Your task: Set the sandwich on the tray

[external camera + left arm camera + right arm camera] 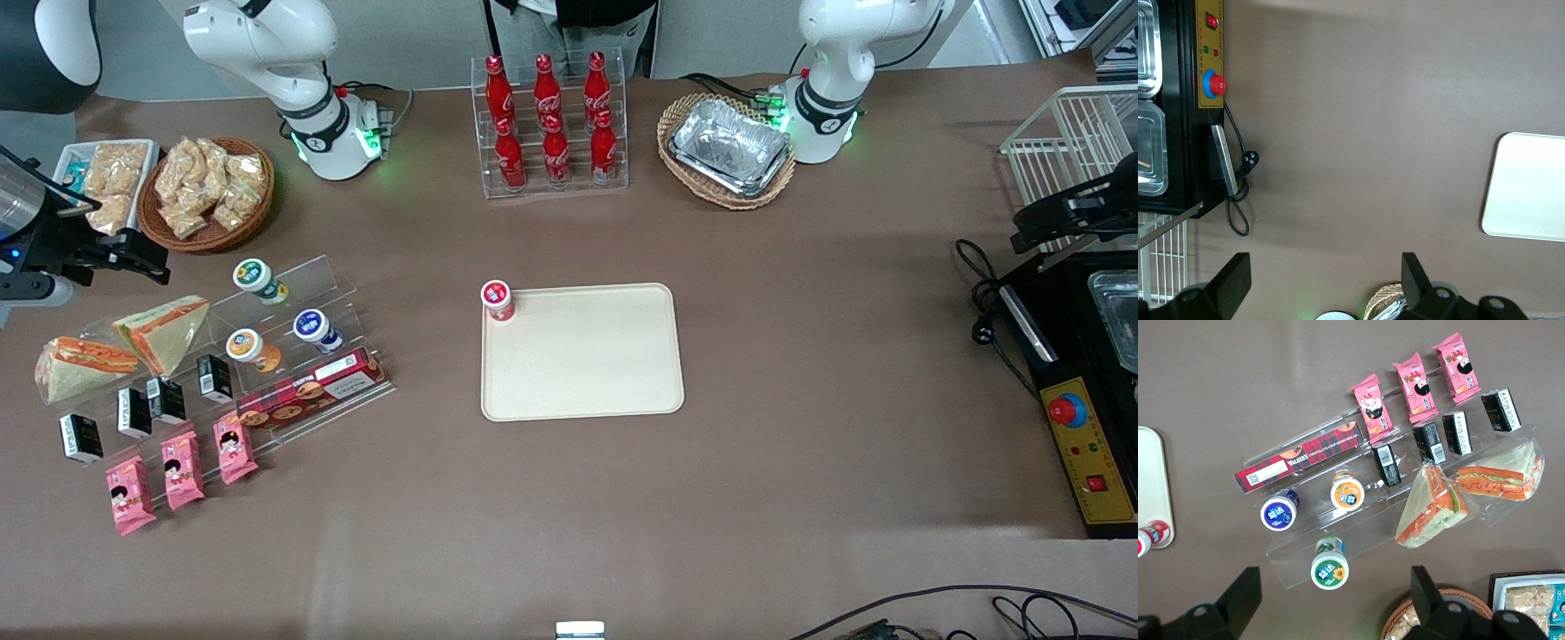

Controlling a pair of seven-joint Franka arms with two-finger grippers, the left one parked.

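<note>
Pink glossy snack packets (182,468) nearest; clear-wrapped wedge sandwich (82,365) beside; flat cream tray (582,351); gripper (133,255) jaws released.

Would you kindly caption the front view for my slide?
Open claw hovers beside the snack basket; tray waits mid-table.

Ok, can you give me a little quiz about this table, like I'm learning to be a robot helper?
1. True or false: the sandwich is already on the tray.
2. What stands on the tray's corner? A) a red-lidded cup B) a banana C) a spoon
3. The gripper hangs above the table near the snack basket. Open or shut?
Key: 1 false; 2 A; 3 open, holding nothing.
</note>
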